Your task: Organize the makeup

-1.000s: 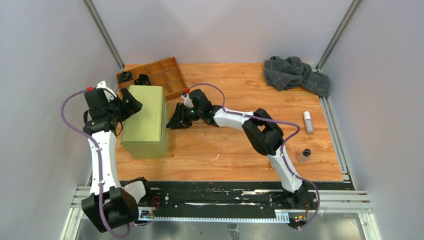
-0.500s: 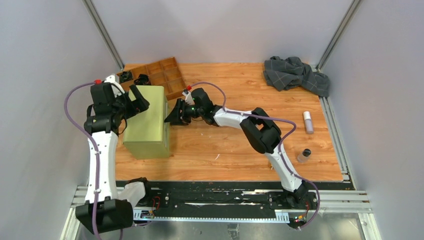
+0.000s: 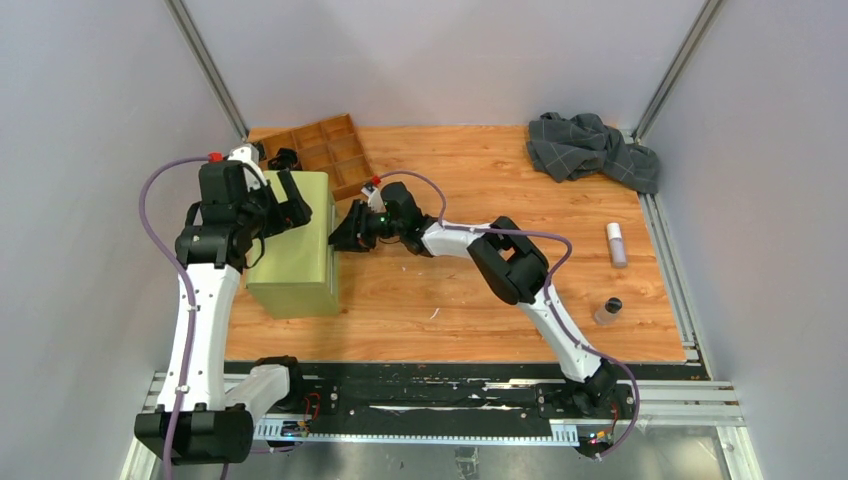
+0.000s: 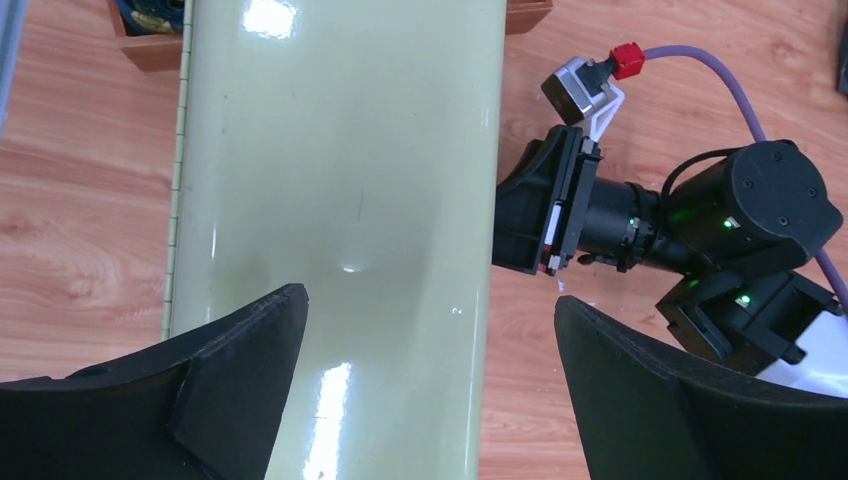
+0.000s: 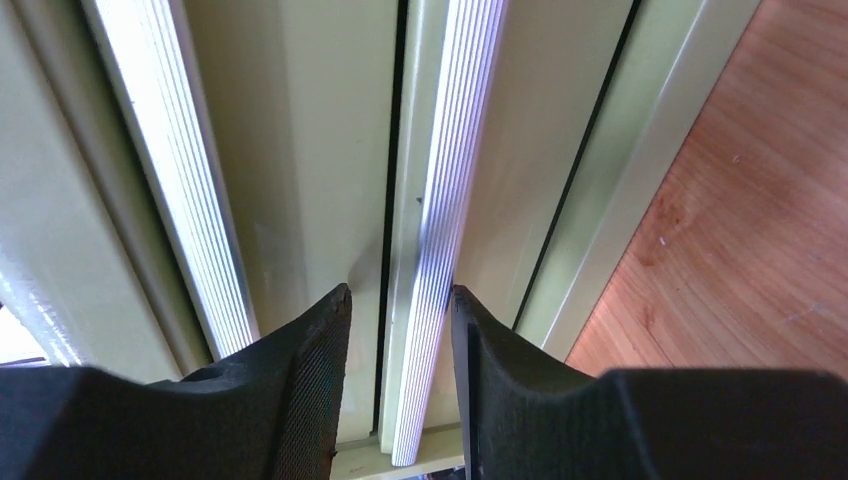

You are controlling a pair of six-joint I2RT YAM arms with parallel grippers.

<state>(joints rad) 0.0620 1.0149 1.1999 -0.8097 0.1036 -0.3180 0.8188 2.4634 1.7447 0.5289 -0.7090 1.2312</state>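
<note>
A white-pink tube [image 3: 617, 244] and a black-capped bottle [image 3: 608, 311] lie at the table's right side, far from both grippers. A glossy green box [image 3: 292, 245] stands at the left. My left gripper [image 3: 285, 205] hovers over its top [image 4: 340, 180], wide open and empty [image 4: 430, 305]. My right gripper [image 3: 342, 232] is against the box's right face. Its fingers straddle a ribbed silver handle [image 5: 440, 200], narrowly open [image 5: 400, 292]: the right finger touches the handle and a small gap shows at the left finger. The other makeup is out of view.
A wooden compartment tray [image 3: 320, 150] sits behind the box, with a small dark item [image 3: 285, 158] in a left cell. A grey checked cloth [image 3: 590, 148] lies at the back right. Bare wood [image 3: 450, 300] lies between the box and the bottles.
My left arm has risen and swung right, bringing its gripper over the box's top. My right gripper has stayed about where it was, at the box's side.
</note>
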